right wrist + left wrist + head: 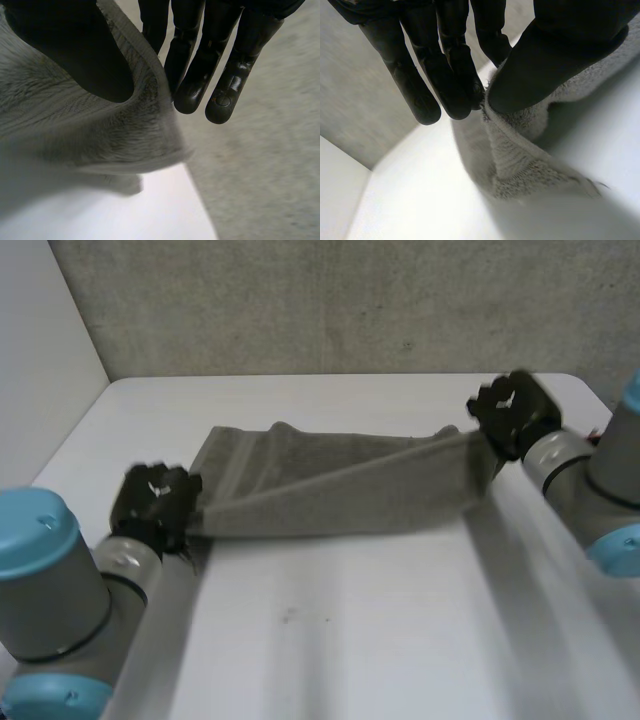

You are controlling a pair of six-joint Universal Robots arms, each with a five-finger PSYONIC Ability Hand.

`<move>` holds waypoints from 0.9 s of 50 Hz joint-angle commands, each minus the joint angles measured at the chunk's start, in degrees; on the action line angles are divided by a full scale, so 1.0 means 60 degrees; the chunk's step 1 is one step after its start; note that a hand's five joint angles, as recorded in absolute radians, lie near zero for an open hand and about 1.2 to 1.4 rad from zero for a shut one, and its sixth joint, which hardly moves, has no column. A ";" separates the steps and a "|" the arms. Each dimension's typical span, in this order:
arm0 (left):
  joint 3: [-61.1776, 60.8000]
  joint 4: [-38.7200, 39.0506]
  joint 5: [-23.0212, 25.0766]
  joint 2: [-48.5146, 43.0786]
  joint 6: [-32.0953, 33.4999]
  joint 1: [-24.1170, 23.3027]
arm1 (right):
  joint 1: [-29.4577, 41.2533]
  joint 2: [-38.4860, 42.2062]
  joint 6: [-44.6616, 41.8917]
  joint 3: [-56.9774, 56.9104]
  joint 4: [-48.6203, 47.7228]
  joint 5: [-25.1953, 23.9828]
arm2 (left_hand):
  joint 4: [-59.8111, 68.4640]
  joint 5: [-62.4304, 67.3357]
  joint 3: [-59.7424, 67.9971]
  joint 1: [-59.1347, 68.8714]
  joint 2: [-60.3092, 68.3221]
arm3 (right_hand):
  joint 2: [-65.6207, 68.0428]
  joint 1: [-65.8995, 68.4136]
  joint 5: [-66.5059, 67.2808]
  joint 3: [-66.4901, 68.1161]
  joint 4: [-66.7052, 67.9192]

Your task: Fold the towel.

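L hand (152,502) pinches towel (340,490) corner btwn thumb & fingers, near front. Raised edge stretches taut, long axis across table (330,640), to R hand (512,412), also pinching a corner, farther back. Rest lies behind.

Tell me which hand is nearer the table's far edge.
Right. The right hand pinches the towel near the table edge; the left hand pinches it nearer the robot.

Towel (340,495) underside, beneath lifted fold

towel (340,495): 1, it seems | left hand (152,502): 1 | right hand (512,412): 1 | table (350,640): 1
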 commanded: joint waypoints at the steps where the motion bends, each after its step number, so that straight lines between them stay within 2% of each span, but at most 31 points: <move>1: 0.1538 -0.0173 0.0042 0.1503 -0.0013 0.0393 | -0.0091 -0.2341 0.1529 -0.1048 0.1747 0.0041 | 0.1703 0.1732 0.1710 0.1856 0.1701 | 0.2094 0.3995 0.2417 0.2031 0.1958; 2: 0.2017 -0.0275 0.0071 0.1880 -0.0027 0.0465 | -0.0163 -0.2679 0.1618 -0.1503 0.2420 0.0026 | 0.1703 0.1732 0.1710 0.1856 0.1701 | 0.2094 0.3995 0.2417 0.2031 0.1958; 3: 0.2544 -0.0406 0.0129 0.2246 -0.0042 0.0538 | -0.0164 -0.2682 0.1619 -0.1507 0.2427 0.0026 | 0.1703 0.1732 0.1710 0.1856 0.1701 | 0.2094 0.3995 0.2417 0.2031 0.1958; 5: 0.3071 -0.0567 0.0202 0.2540 -0.0042 0.0583 | -0.0470 -0.3178 0.1634 -0.2454 0.3724 0.0041 | 0.1703 0.1732 0.1710 0.1856 0.1701 | 0.2094 0.3995 0.2417 0.2031 0.1958; 8: 0.4140 -0.1064 0.0422 0.2951 -0.0042 0.0671 | -0.0618 -0.3312 0.1634 -0.2957 0.4361 0.0041 | 0.1703 0.1732 0.1710 0.1856 0.1701 | 0.2094 0.3995 0.2417 0.2031 0.1958; 10: 0.4624 -0.1429 0.0553 0.3011 -0.0056 0.0671 | -0.0822 -0.3502 0.1619 -0.3774 0.5469 0.0012 | 0.1703 0.1732 0.1710 0.1856 0.1701 | 0.2094 0.3995 0.2417 0.2031 0.1958; 12: 0.5054 -0.1887 0.0657 0.3012 -0.0042 0.0686 | -0.0867 -0.3575 0.1619 -0.4082 0.5880 -0.0032 | 0.1703 0.1732 0.1710 0.1856 0.1701 | 0.2094 0.3995 0.2417 0.2031 0.1958; 14: 0.5637 -0.2922 0.0861 0.2939 -0.0042 0.0715 | -0.0896 -0.3605 0.1619 -0.4246 0.6162 -0.0076 | 0.1703 0.1732 0.1710 0.1856 0.1701 | 0.2094 0.3995 0.2417 0.2031 0.1958; 17: 0.5772 -0.3440 0.0965 0.2894 -0.0057 0.0715 | -0.0896 -0.3547 0.1561 -0.4145 0.6556 -0.0120 | 0.1703 0.1732 0.1710 0.1856 0.1701 | 0.2094 0.3995 0.2417 0.2031 0.1958; 19: 0.5786 -0.4285 0.1183 0.2502 -0.0042 0.0817 | -0.0911 -0.3473 0.1472 -0.3939 0.6792 -0.0179 | 0.1703 0.1732 0.1710 0.1856 0.1701 | 0.2094 0.3995 0.2417 0.2031 0.1958; 20: 0.5786 -0.4289 0.1184 0.2499 -0.0042 0.0818 | -0.0911 -0.3415 0.1313 -0.3721 0.6952 -0.0208 | 0.1703 0.1732 0.1710 0.1856 0.1701 | 0.2094 0.3995 0.2417 0.2031 0.1958; 22: 0.5772 -0.5018 0.1330 0.1625 -0.0027 0.0963 | -0.0867 -0.3180 0.1092 -0.3514 0.7056 -0.0208 | 0.1703 0.1732 0.1710 0.1856 0.1701 | 0.2094 0.3995 0.2417 0.2031 0.1958; 25: 0.5772 -0.5359 0.1346 0.1151 0.0002 0.1008 | -0.0794 -0.2466 0.0523 -0.3295 0.7158 -0.0063 | 0.1703 0.1732 0.1710 0.1856 0.1701 | 0.2094 0.3995 0.2417 0.2031 0.1958; 27: 0.5888 -0.5927 0.1360 0.0204 0.0046 0.1081 | -0.0794 -0.2140 0.0242 -0.3236 0.7158 0.0026 | 0.1703 0.1732 0.1710 0.1856 0.1701 | 0.2094 0.3995 0.2417 0.2031 0.1958; 28: 0.5889 -0.5930 0.1360 0.0199 0.0046 0.1081 | -0.0765 -0.1807 0.0068 -0.3207 0.7144 0.0026 | 0.1703 0.1732 0.1710 0.1856 0.1701 | 0.2094 0.3995 0.2417 0.2031 0.1958; 32: 0.6428 -0.6339 0.1360 -0.1363 0.0192 0.1213 | -0.0472 -0.0998 -0.0095 -0.3397 0.7041 0.0143 | 0.1703 0.1732 0.1710 0.1856 0.1701 | 0.2094 0.3995 0.2417 0.2031 0.1958; 36: 0.7149 -0.6340 0.1390 -0.2145 0.0471 0.1228 | -0.0135 0.0331 -0.0080 -0.4462 0.6735 0.0770 | 0.1703 0.1732 0.1710 0.1856 0.1701 | 0.2094 0.3995 0.2417 0.2031 0.1958; 38: 0.8226 -0.6238 0.1375 -0.2611 0.0704 0.1228 | -0.0091 0.0687 -0.0095 -0.4935 0.6441 0.1052 | 0.1703 0.1732 0.1710 0.1856 0.1701 | 0.2094 0.3995 0.2417 0.2031 0.1958; 40: 0.9001 -0.6035 0.1389 -0.2787 0.0691 0.1228 | -0.0018 0.1197 -0.0037 -0.6275 0.5261 0.1460 | 0.1703 0.1732 0.1710 0.1856 0.1701 | 0.2094 0.3995 0.2417 0.2031 0.1958; 41: 0.9009 -0.6033 0.1390 -0.2789 0.0690 0.1228 | -0.0018 0.1200 -0.0036 -0.6282 0.5254 0.1462 | 0.1703 0.1732 0.1710 0.1856 0.1701 | 0.2094 0.3995 0.2417 0.2031 0.1958; 42: 0.9879 -0.5627 0.1375 -0.2920 0.0647 0.1213 | 0.0011 0.1316 0.0022 -0.7037 0.4283 0.1636 | 0.1703 0.1732 0.1710 0.1856 0.1701 | 0.2094 0.3995 0.2417 0.2031 0.1958; 43: 1.0729 -0.4970 0.1375 -0.2965 0.0531 0.1213 | 0.0012 0.1317 0.0022 -0.7044 0.4273 0.1638 | 0.1703 0.1732 0.1710 0.1856 0.1701 | 0.2094 0.3995 0.2417 0.2031 0.1958; 44: 1.0737 -0.4963 0.1375 -0.2965 0.0529 0.1213 | 0.0055 0.1302 0.0109 -0.7566 0.3069 0.1826 | 0.1703 0.1732 0.1710 0.1856 0.1701 | 0.2094 0.3995 0.2417 0.2031 0.1958; 45: 1.1506 -0.4050 0.1375 -0.2951 0.0283 0.1184 | 0.0143 0.1186 0.0284 -0.7775 0.1694 0.2016 | 0.1703 0.1732 0.1710 0.1856 0.1701 | 0.2094 0.3995 0.2417 0.2031 0.1958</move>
